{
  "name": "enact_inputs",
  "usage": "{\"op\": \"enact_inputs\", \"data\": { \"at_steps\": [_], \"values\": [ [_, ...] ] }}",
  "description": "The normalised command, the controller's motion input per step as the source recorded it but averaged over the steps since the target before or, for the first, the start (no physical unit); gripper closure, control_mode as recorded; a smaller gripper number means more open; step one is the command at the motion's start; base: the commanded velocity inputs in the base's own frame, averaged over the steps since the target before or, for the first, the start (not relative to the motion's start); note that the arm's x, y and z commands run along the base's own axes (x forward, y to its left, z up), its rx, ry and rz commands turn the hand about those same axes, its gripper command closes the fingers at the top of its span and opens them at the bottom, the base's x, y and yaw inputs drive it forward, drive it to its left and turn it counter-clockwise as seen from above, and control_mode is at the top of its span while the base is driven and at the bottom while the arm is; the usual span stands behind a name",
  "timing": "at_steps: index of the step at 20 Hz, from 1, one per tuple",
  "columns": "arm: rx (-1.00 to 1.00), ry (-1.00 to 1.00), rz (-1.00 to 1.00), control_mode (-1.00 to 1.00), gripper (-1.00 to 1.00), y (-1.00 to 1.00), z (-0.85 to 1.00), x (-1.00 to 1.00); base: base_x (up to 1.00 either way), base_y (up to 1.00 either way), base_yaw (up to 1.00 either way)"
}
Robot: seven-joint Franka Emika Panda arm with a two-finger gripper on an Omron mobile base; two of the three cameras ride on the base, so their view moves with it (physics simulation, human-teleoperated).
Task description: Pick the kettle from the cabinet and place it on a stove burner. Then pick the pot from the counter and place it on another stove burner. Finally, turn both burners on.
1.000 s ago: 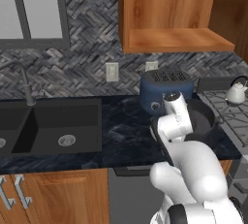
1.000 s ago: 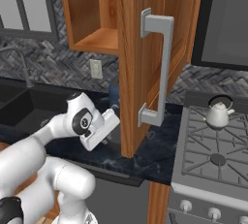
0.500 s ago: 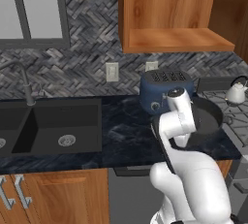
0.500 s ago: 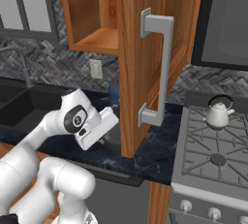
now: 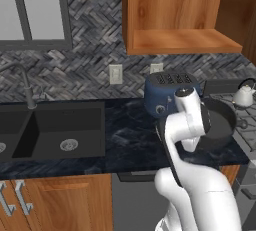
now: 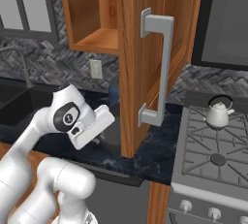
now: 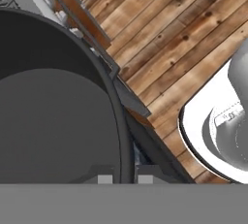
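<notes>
even, soft rendered light with no glare; faint shadows under the cabinet and inside the pot. edges look slightly soft and blocky, hand view blurriest.

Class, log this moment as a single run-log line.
kettle: on stove burner | gripper: shut on pot rim | cabinet: open

A home kitchen: a dark sink at nine o'clock, a blue toaster on the marbled counter, a gas range at three o'clock.
</notes>
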Motion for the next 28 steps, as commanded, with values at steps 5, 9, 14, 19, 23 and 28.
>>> {"op": "enact_inputs", "data": {
  "at_steps": [5,9,14,19,23,28],
  "values": [
    [0.00,0.00,-0.02,-1.00,1.00,0.07,0.34,-0.25,0.00,0.00,0.00],
    [0.00,0.00,-0.01,-1.00,1.00,0.11,0.27,-0.29,0.00,0.00,0.00],
    [0.00,0.00,-0.02,-1.00,1.00,0.15,0.12,-0.25,0.00,0.00,0.00],
    [0.00,-0.01,-0.03,-1.00,1.00,0.15,0.01,-0.34,0.00,0.00,0.00],
    [0.00,-0.03,-0.03,-1.00,1.00,0.07,0.00,-0.32,0.00,0.00,0.00],
    [0.00,0.00,0.00,-1.00,1.00,0.00,0.00,0.00,0.00,0.00,0.00]
  ]
}}
